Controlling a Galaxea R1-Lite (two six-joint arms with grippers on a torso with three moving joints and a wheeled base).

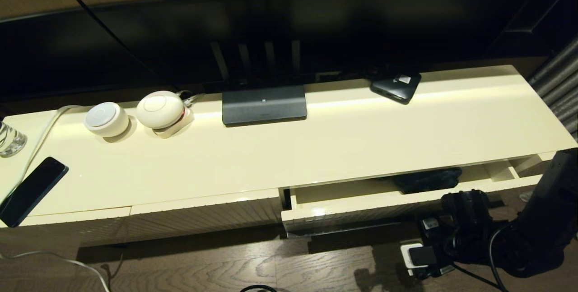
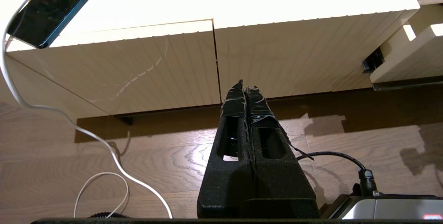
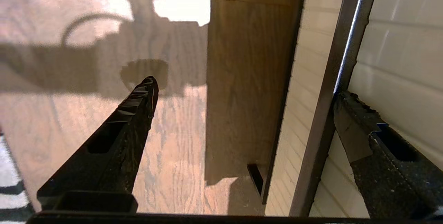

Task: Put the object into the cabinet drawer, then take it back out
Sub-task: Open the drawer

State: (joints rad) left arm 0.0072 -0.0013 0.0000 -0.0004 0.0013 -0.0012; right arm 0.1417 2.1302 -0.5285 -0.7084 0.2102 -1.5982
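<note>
umbrella (image 1: 426,180) in part-open drawer (image 1: 361,208), probably clear

The right arm reaches in low from the right, elbow bent, its wrist turned downward. The right gripper (image 3: 242,102) has its two fingers spread wide apart, nothing held between them. The left arm hangs low and idle, out of the head camera's sight; the left gripper (image 2: 246,89) has its taped fingertips pressed together, empty.

head: high, looking down | wrists: low, near cabinet drawer (image 1: 361,206) front; shared
</note>
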